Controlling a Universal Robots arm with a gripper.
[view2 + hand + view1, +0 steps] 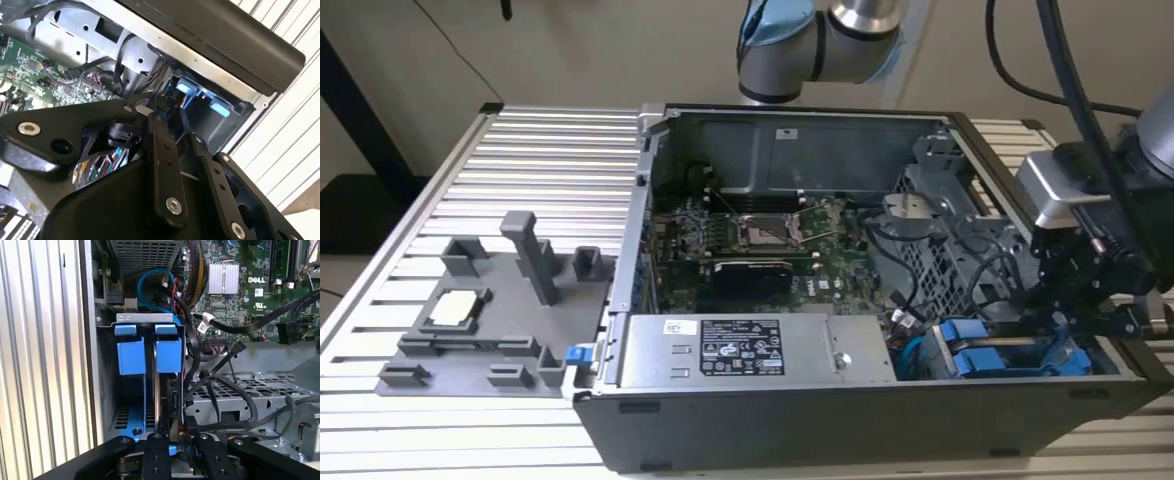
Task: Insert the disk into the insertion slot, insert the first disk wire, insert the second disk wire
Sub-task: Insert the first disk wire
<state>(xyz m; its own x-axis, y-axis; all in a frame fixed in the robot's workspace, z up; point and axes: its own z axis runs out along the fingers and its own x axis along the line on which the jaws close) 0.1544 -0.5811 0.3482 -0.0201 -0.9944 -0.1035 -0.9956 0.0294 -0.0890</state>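
Claw (180,440) narrow, at end of disk (167,360). Disk edge-on, apparently well into slot (145,318), in case (854,430) corner. Risks: tilted disk jams bracket on slot rim; loose cables (220,385) beside slot snag claw.
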